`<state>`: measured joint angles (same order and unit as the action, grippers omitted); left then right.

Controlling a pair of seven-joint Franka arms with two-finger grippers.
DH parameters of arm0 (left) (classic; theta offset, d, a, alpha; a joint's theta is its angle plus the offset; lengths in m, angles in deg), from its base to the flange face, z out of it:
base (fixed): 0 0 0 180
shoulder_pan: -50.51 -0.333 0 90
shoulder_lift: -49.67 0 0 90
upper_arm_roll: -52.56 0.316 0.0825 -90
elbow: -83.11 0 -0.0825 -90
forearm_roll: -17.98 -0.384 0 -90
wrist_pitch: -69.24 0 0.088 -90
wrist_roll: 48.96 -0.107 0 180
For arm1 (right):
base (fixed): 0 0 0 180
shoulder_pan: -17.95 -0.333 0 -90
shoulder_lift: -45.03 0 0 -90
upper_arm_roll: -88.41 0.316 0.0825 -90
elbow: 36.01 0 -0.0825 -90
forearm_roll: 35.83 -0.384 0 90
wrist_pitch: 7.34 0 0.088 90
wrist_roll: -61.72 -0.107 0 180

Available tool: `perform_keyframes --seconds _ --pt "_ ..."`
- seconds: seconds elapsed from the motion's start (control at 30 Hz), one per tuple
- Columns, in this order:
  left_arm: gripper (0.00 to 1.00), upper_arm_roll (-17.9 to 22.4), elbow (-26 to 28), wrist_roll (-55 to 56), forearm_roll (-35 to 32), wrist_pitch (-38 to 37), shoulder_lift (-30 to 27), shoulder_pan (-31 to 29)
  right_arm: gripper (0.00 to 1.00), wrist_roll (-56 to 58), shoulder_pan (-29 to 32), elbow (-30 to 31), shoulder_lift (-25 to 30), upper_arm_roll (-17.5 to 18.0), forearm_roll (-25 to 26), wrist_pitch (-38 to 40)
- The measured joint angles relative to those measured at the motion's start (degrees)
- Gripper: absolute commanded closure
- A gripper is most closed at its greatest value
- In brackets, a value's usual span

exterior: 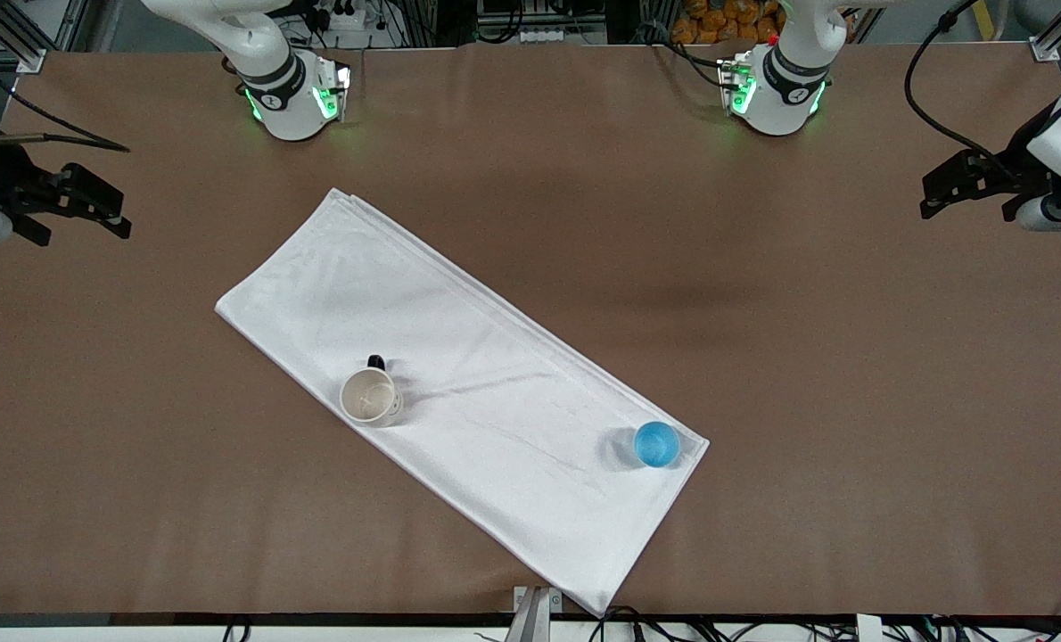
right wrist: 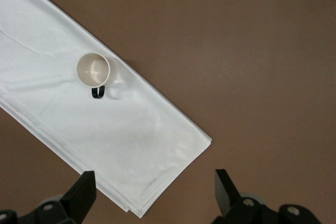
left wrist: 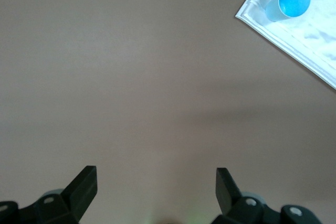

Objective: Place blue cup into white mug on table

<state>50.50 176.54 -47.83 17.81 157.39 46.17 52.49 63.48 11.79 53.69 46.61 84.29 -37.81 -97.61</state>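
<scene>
The blue cup [exterior: 656,444] stands upright on a white cloth [exterior: 486,392], near the cloth's corner toward the left arm's end of the table [exterior: 851,401]. It also shows in the left wrist view [left wrist: 294,1]. The white mug [exterior: 369,396] stands upright on the cloth toward the right arm's end, its black handle pointing toward the robots. It also shows in the right wrist view [right wrist: 93,70]. My left gripper [exterior: 927,201] [left wrist: 156,174] is open and empty over bare table. My right gripper [exterior: 116,214] [right wrist: 154,178] is open and empty above the table at the right arm's end.
The long folded white cloth lies diagonally across the middle of the table; one corner reaches the table's edge nearest the front camera. It also shows in the wrist views [left wrist: 315,40] [right wrist: 105,129]. Both arm bases [exterior: 294,98] [exterior: 776,94] stand along the edge farthest from the camera.
</scene>
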Motion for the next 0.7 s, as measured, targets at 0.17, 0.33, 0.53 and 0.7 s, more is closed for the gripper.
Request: perform_keyframes --seconds 0.17,0.33,0.53,0.7 --pt "0.0 -0.01 0.0 0.0 0.0 0.0 0.02 0.02 0.0 0.01 0.0 0.02 0.0 -0.01 0.0 0.04" --pt "0.0 -0.02 0.0 0.0 0.0 -0.01 0.13 0.19 0.0 0.03 0.0 0.02 0.0 -0.02 0.0 0.06" --pt "0.0 -0.1 0.0 0.0 -0.39 -0.08 1.44 0.57 0.0 0.06 0.0 0.02 0.0 -0.02 0.0 0.14" --pt "0.0 -0.4 0.01 0.0 -1.56 -0.08 3.36 1.11 0.0 0.08 0.0 0.02 0.0 -0.03 0.0 0.15"
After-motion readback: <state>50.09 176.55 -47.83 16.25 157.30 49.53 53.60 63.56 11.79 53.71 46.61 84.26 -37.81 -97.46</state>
